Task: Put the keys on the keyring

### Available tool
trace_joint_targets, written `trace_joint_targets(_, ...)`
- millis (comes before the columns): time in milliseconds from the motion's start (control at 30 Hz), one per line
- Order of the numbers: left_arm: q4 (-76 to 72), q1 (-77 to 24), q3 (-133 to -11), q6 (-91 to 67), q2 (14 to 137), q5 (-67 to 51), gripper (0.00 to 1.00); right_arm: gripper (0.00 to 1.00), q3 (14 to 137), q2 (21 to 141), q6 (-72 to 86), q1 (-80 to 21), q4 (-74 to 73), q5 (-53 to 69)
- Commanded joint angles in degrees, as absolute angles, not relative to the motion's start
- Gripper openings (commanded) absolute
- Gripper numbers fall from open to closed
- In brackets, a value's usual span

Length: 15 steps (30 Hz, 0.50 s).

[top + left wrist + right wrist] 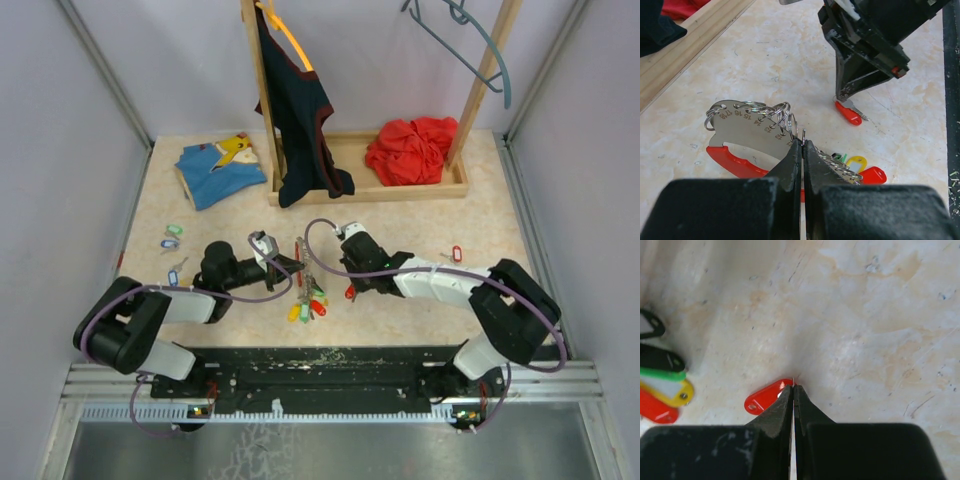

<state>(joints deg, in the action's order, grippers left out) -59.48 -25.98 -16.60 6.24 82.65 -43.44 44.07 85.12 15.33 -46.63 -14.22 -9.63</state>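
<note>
Shut tight, the left gripper (802, 145) pinches the edge of the keyring plate (742, 125) between its two black fingers. The plate is flat and silver, with numbers on it and a red handle (735, 162). Lots of small wire rings (782, 112) sit along its top edge. Right by the fingers, at the end of a string of rings, is a bunch of keys (856, 163) with yellow, red and green tags.

The right gripper (793, 388) is shut too, with no gap between its fingers. Its tip points down at the table (880, 315) and touches one end of the loose red key (763, 399). I cannot tell if it has a real hold on that key. The key is down by the table top, near the plate but not touching it.

More keys lie on the table by themselves. On the left side, well away from the plate, are a green key (173, 230) and a blue key (170, 243) close together, and a second blue key (172, 272) nearer the arms. On the right side lies a far red key (457, 252), well apart from both grippers.
</note>
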Motion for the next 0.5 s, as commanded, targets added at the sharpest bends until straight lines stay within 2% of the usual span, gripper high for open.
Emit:
trace_joint_targets(0, -60.2, -25.89, -16.26, 6.68, 81.51, -43.08, 0.0, 0.0, 46.76, 88.15, 17.82, -46.58, -4.76, -17.59)
trace_joint_targets(200, -60.13, -25.88, -16.16, 6.67, 81.46, -42.89, 0.0, 0.0, 47.26, 91.0, 20.68, -46.58, -4.54, -19.0)
trace_joint_targets(467, -60.65, -25.88, -16.44, 6.1, 82.11, -43.33, 0.0, 0.14, 48.81, 90.48, 22.41, -45.66, -11.04, -15.67)
